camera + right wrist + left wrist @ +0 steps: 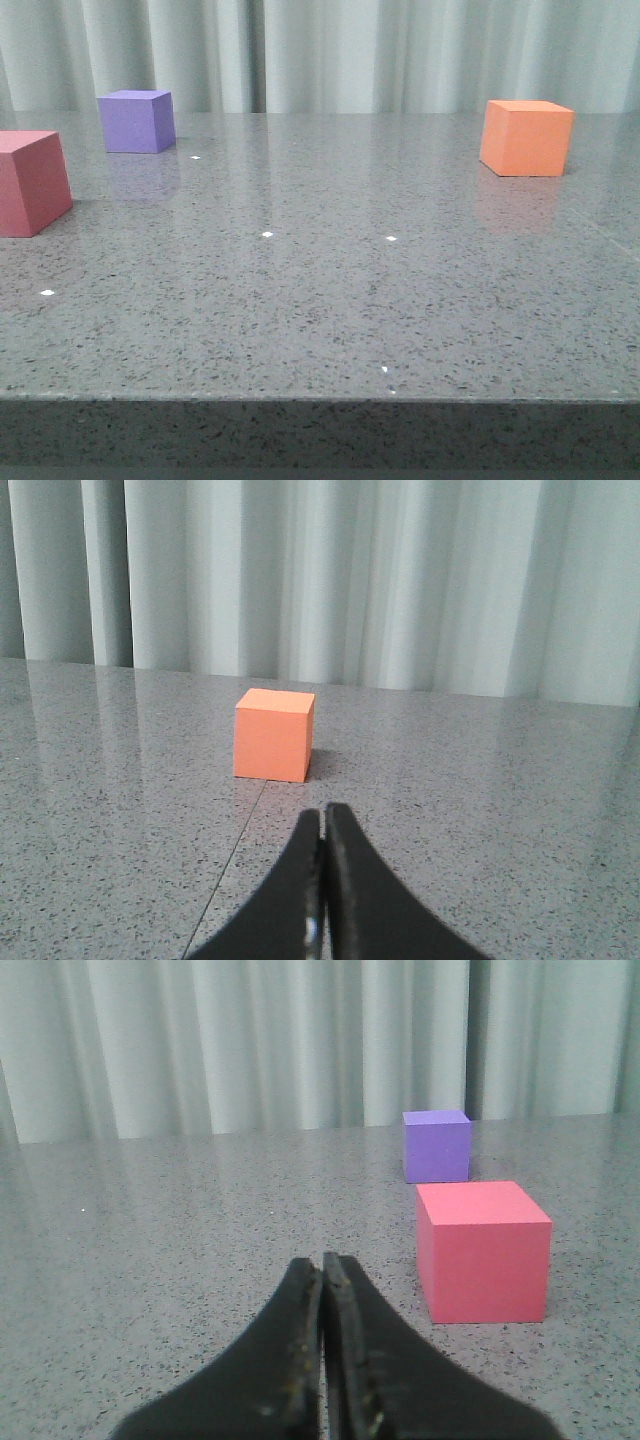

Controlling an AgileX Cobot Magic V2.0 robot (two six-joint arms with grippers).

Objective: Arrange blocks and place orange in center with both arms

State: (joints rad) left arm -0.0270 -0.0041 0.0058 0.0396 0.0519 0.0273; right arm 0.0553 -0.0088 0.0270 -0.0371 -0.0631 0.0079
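Ahead of the right gripper, whose jaws are pressed together like the left gripper's, the orange sits well apart, so spread them, approach squarely, and clamp flat opposite faces.

Three cubes on the table, all well apart from the middle. Left cube sits at nine o'clock, right at the table's left edge. Back cube is behind it, at about ten o'clock, near but not touching. Right cube stands alone at two o'clock, far across from the other two. A curtain hangs behind the table.
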